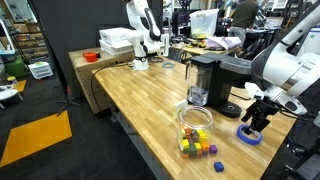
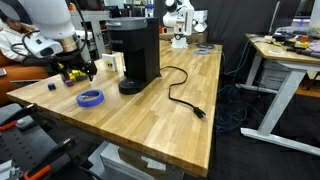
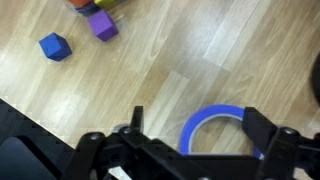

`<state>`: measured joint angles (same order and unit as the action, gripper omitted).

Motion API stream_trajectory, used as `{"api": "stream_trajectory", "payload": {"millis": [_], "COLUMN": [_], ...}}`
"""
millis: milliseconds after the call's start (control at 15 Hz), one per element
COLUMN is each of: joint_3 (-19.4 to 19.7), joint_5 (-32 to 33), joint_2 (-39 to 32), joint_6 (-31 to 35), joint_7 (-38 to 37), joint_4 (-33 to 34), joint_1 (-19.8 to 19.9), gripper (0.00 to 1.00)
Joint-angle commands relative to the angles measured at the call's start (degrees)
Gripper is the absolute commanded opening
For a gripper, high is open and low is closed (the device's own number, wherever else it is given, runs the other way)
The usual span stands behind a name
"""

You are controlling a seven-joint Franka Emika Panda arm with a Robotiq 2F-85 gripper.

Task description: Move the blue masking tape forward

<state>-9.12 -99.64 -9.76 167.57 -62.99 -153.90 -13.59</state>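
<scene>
The blue masking tape (image 1: pixel 250 136) is a flat blue ring lying on the wooden table near its edge; it also shows in an exterior view (image 2: pixel 90 98). In the wrist view the tape (image 3: pixel 190 135) lies flat on the wood below and between my two fingers. My gripper (image 3: pixel 198 130) is open and empty. In both exterior views the gripper (image 1: pixel 258 120) (image 2: pixel 75 70) hovers just above the tape and does not hold it.
A glass jar of coloured cubes (image 1: pixel 195 130) stands near the tape, with loose cubes on the wood, such as a blue cube (image 3: pixel 55 46) and a purple cube (image 3: pixel 103 27). A black coffee machine (image 2: pixel 135 55) and its black cable (image 2: pixel 185 95) stand on the table.
</scene>
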Motion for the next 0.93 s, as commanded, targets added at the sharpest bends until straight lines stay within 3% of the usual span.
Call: {"api": "stream_trajectory", "payload": {"millis": [0, 67, 867], "joint_3": [-2.28, -1.75, -2.63], "joint_5": [-0.22, 0.00, -0.08], "joint_2": [7.00, 3.17, 5.94], "joint_6": [-0.50, -0.03, -0.05], "joint_7": [0.18, 0.14, 0.14], "joint_4": [-4.01, -1.38, -3.44], "joint_1": [-0.70, -0.03, -0.44], "gripper": [1.00, 1.00, 1.00]}}
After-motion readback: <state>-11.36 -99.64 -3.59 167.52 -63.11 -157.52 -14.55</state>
